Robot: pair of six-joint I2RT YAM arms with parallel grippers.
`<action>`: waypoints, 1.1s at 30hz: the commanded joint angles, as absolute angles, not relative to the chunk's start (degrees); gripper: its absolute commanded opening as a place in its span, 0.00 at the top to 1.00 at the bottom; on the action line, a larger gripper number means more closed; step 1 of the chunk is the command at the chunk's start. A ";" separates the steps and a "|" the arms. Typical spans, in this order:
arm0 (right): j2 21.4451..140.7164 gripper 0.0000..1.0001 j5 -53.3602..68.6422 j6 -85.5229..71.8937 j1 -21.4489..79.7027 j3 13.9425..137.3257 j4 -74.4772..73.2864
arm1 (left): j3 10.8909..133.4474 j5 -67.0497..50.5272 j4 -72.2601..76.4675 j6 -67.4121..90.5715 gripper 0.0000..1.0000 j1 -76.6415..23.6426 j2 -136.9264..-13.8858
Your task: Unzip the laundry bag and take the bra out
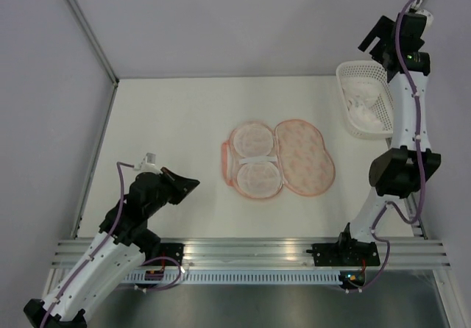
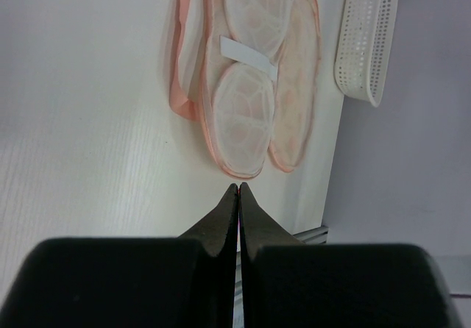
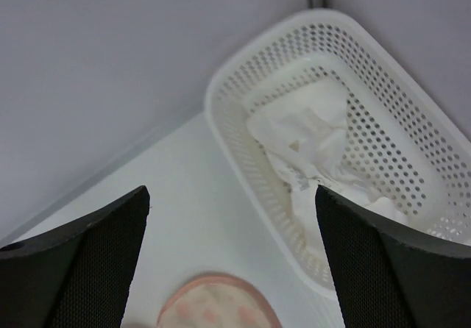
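The laundry bag [image 1: 276, 159] lies unzipped and spread flat like a clamshell in the middle of the table. Its left half shows two round cups under a white strap, its right half the patterned lid. It also shows in the left wrist view [image 2: 250, 70] and partly in the right wrist view [image 3: 217, 306]. The white bra [image 1: 366, 104] lies crumpled inside the white lattice basket [image 1: 346, 74], plain in the right wrist view [image 3: 309, 144]. My left gripper [image 1: 195, 183] is shut and empty, left of the bag. My right gripper [image 1: 377, 41] is open and empty, high over the basket.
The basket [image 3: 243, 70] stands at the table's far right corner, next to the right arm; it shows at the far edge of the left wrist view [image 2: 364, 34]. Grey walls enclose the table. A metal rail runs along the near edge [image 1: 250, 251].
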State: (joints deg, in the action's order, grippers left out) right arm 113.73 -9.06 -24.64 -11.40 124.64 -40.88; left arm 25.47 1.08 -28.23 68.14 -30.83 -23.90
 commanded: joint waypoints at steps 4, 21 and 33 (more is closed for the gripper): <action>99.86 0.02 -0.98 -19.24 -1.77 103.40 -35.88 | 23.64 0.26 -25.31 69.17 0.98 -30.59 -22.94; 82.43 0.02 34.89 -32.07 -11.68 55.30 -15.31 | 20.22 -2.02 -22.94 67.76 0.98 -30.59 -20.22; 92.10 0.02 27.95 -32.96 -14.33 53.17 -11.00 | 18.90 -2.46 -22.15 68.20 0.98 -30.59 -19.34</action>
State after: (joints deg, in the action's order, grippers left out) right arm 91.37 28.80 -32.21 -14.37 52.75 -15.90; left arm 19.27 -0.62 -24.80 68.12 -30.83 -18.83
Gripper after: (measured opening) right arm 0.979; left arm 0.022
